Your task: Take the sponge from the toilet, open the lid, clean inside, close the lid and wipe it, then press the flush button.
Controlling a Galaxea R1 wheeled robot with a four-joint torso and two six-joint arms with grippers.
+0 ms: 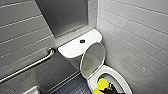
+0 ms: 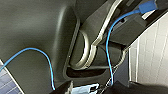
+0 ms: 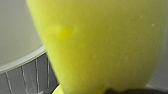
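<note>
The toilet (image 1: pixel 75 48) is glossy ceramic, the sponge (image 1: pixel 102 83) matt, the grab bar (image 1: pixel 25 68) shiny metal

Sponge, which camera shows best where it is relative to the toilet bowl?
The head view: the sponge shows over the toilet bowl, lid raised. The right wrist view has it very close, a yellow mass with little around it. The left wrist view faces the robot's own parts.

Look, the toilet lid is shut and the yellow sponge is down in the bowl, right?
No, the lid is up, leaning back toward the tank; the head view shows it. The yellow sponge is held over the bowl.
</note>
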